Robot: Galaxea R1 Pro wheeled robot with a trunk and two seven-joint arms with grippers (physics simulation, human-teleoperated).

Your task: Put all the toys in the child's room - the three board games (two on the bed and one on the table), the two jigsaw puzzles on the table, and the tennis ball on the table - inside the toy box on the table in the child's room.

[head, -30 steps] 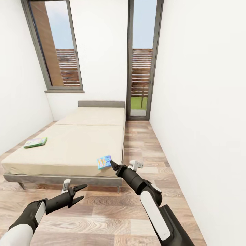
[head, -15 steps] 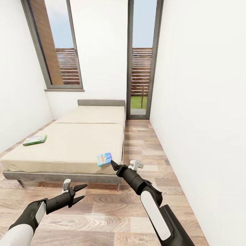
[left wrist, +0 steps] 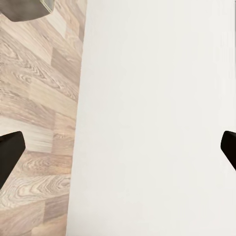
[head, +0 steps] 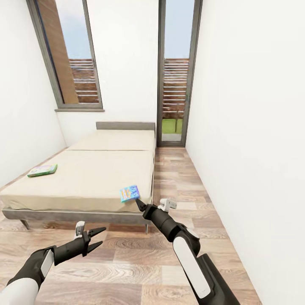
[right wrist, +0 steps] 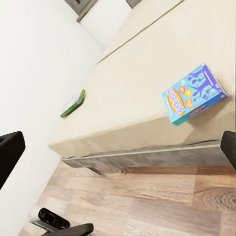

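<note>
Head view: robot faces the bed (head: 93,178). Small blue game box (head: 129,193) lies at the mattress's near corner; green-edged game box (head: 42,170) near the far side edge. Right end effector (head: 138,205) just short of the blue box, fingers spread wide, empty. Left end effector (head: 95,237) wide, idle. Step: approach. Next, likely: reach over the blue box and grip its edge.

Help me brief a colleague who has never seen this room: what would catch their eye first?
The low bed with beige mattress takes up the room's left side. A small blue board game box lies at its near right corner, just beyond the open right gripper. A green-edged flat game box lies near the mattress's left edge.
</note>
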